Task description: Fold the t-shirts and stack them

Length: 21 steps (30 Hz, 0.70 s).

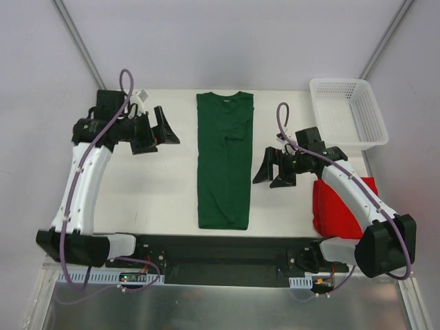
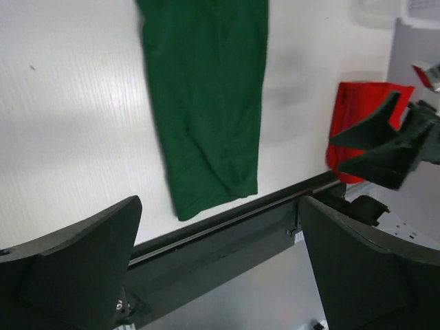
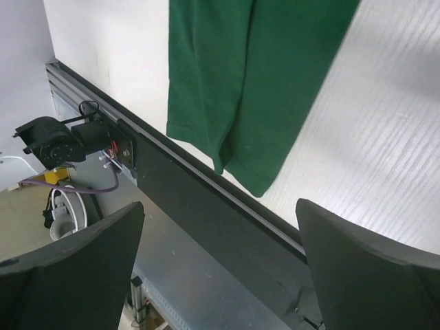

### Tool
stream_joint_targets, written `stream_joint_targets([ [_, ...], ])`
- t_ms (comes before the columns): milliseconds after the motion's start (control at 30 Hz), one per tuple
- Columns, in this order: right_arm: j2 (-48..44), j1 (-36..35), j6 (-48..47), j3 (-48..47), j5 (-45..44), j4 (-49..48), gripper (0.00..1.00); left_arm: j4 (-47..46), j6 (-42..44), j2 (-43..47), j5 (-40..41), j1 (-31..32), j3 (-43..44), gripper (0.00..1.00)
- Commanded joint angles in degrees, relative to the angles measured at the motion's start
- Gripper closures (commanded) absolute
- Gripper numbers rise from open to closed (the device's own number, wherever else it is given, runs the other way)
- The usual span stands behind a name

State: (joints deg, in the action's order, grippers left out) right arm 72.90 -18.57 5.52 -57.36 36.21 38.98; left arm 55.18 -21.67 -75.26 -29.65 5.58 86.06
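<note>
Green t-shirt: folded lengthwise into a narrow strip, lying flat on the table, at mid-width between the two arms.
Long axis: far-to-near across the table's depth, roughly square to the near edge.
Pointing: collar at the far edge, hem at the near edge, toward the arm bases.
Surface: mostly smooth, with a soft crease on the right half, nearer the collar end.
Hem end: just beside the black rail that runs along the near edge; touching or apart, cannot tell. Layers slightly uneven at one corner in the right wrist view.
Left gripper: fingers spread wide, nothing between them. Over bare table to the left of the shirt's far half, apart from the cloth, tips aimed toward the shirt.
Right gripper: fingers spread wide, holding nothing. Just to the right of the shirt's middle stretch, near its right edge, tips aimed toward it; no contact seen.
Red t-shirt: on the near right part of the table, partly hidden under the right arm, well apart from the green one. How it is folded cannot be read.
Basket: white, mesh-walled, at the far right corner, beyond the right gripper.
</note>
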Motion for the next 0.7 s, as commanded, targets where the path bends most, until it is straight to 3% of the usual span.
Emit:
stream_joint_targets([
  [0,-5.75,0.29,0.28,-1.70,1.94,-2.16,0.04,-5.07,-1.46,10.57,-1.45,0.04,5.96,0.01],
  [133,-7.59,0.29,-0.33,-3.19,-0.26,2.67,0.04,-11.21,-2.32,15.49,-4.36,-0.05,2.11,0.01],
  [300,-12.51,0.37,3.52,0.57,2.11,2.77,0.04,-16.42,-2.94,12.96,-15.69,0.57,-5.54,0.01],
  [400,-16.38,0.37,6.87,7.93,3.16,1.19,0.04,-15.45,-8.79,13.12,-12.30,0.66,-15.19,0.01],
  [533,-23.67,0.37,12.39,16.74,5.71,-1.01,0.04,-15.28,-12.61,22.84,-8.07,0.92,-32.75,0.01],
  [667,-31.58,-0.32,17.58,22.99,3.35,1.09,0.04,-9.49,-11.11,30.34,-6.65,0.83,-37.45,0.01],
])
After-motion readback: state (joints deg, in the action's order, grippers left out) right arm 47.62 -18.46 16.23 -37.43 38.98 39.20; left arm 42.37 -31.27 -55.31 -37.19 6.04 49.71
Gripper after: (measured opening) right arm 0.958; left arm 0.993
